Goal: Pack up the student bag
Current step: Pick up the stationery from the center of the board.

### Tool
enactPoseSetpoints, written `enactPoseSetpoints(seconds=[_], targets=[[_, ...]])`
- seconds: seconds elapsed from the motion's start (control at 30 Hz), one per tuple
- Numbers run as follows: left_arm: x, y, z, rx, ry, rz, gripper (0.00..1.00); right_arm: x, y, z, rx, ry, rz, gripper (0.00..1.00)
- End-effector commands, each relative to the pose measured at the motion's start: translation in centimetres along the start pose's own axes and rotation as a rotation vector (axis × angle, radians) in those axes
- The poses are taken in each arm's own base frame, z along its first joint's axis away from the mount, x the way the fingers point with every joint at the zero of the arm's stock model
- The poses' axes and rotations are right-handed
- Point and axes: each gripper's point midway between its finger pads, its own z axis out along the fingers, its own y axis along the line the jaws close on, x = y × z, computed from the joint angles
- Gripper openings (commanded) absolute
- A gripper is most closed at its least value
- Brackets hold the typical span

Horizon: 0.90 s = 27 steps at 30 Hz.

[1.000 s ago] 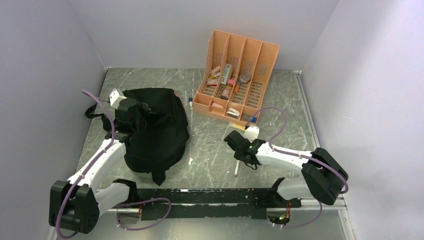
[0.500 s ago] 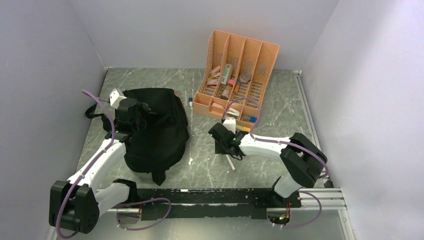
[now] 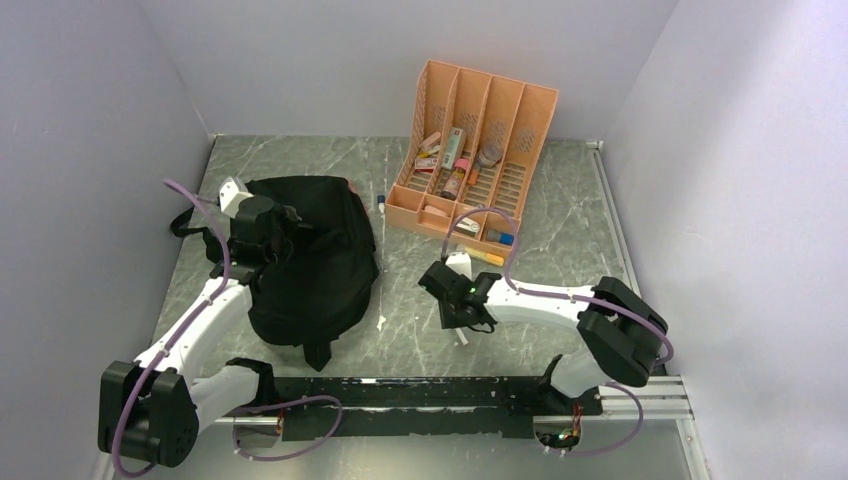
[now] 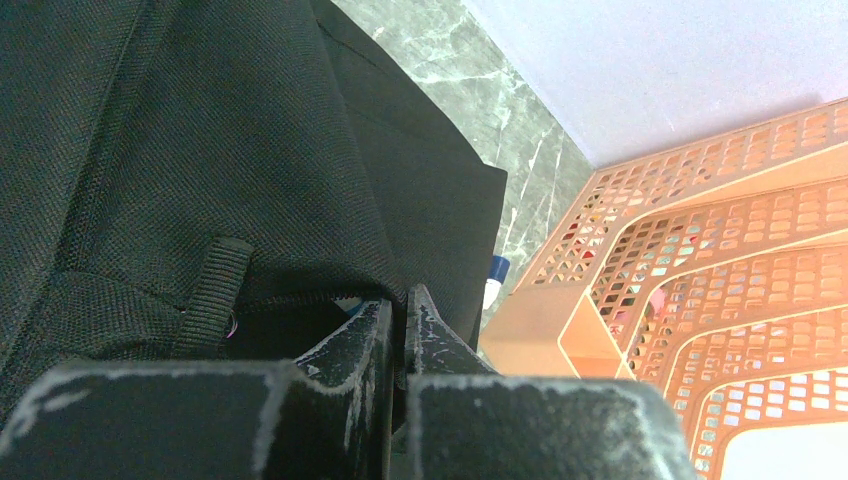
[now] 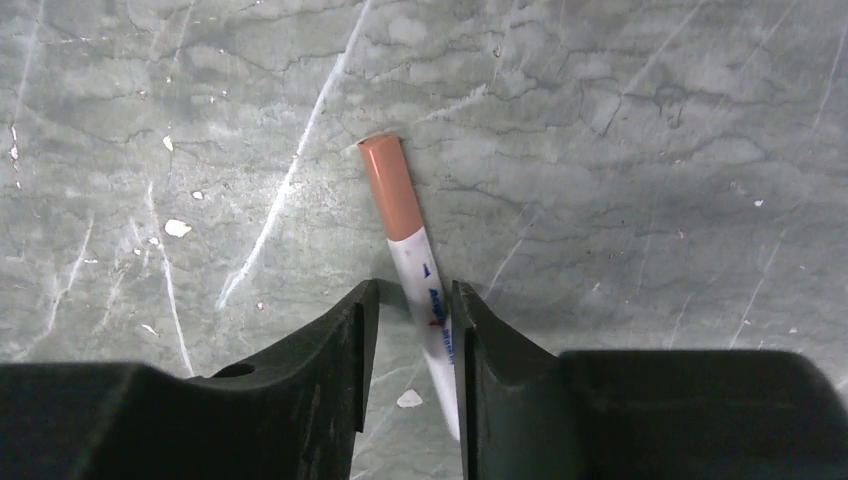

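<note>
Student bag point(image 3: 310, 260) lies slumped on the tabletop point(image 3: 560, 200), black, straps trailing. L jaws sit on its far upper part. In the L wrist view the bag's fabric fills everything ahead of & left of the tips, w/ a stitched hem and a webbing loop point(image 4: 212, 290) right by them. L jaws are pressed together; can't tell whether a bit of hem or a zip pull is nipped btwn them. The dark gap under that hem could be the opening, but no view shows how wide the bag gapes. A bit of something blue & white shows in that gap.

Marker point(image 5: 415, 268) has a white barrel & orange cap. It lies on the tabletop btwn the R jaws, cap poking out past the tips. R jaws are spread, one either side of the barrel. The barrel runs at a slant, close against one jaw w/ a sliver of gap at the other, so no firm pinch as far as I can see. Bag is well off to the side of the R jaws, bare tabletop btwn.

Beyond the R jaws stands an orange desk organizer point(image 3: 475, 160) w/ small items in its slots. A blue-capped item point(image 3: 381, 201) lies btwn organizer & bag.

Progress, my read: early. No item clearly seen in the bag; marker is prob the first pick, not yet lifted. Left to do: close on marker, carry it over, drop it in, then the organizer's stuff.
</note>
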Motion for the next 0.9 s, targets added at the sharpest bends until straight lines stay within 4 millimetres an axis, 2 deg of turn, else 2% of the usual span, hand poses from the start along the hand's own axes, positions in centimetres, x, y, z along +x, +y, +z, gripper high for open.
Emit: enactPoseSetpoints(seconds=[0.0, 0.07, 0.17, 0.27, 0.33, 0.47, 0.67, 0.77, 0.87], targets=[[-1.6, -2.4, -0.4, 0.061, -0.032, -0.026, 0.05, 3.6, -1.3, -0.5, 0.028, 0.150, -0.050, 0.33], [-1.6, -2.4, -0.4, 0.059, -0.033, -0.026, 0.05, 4.0, -1.1, -0.4, 0.013, 0.168, -0.055, 0.29], [-1.6, -2.3, -0.4, 0.059, -0.032, -0.026, 0.05, 4.2, -0.9, -0.2, 0.001, 0.175, -0.061, 0.17], [-1.6, -2.4, -0.4, 0.060, -0.030, -0.025, 0.05, 2.9, 0.1, -0.2, -0.044, 0.120, -0.074, 0.09], [-1.6, -2.6, -0.5, 0.071, -0.029, -0.025, 0.05, 0.9, 1.6, -0.3, -0.109, 0.041, -0.081, 0.01], [-1.7, -3.4, -0.6, 0.106, -0.023, -0.016, 0.05, -3.7, 4.7, -1.7, -0.226, -0.123, -0.140, 0.00], [-1.7, -3.1, -0.6, 0.084, -0.015, -0.016, 0.05, -10.9, 10.8, -5.9, -0.472, -0.409, -0.328, 0.00], [-1.7, -2.9, -0.7, 0.074, -0.015, -0.012, 0.05, -14.1, 13.5, -8.1, -0.577, -0.587, -0.412, 0.00], [-1.6, -2.8, -0.7, 0.074, -0.017, -0.017, 0.05, -16.6, 16.1, -9.5, -0.656, -0.768, -0.514, 0.00]])
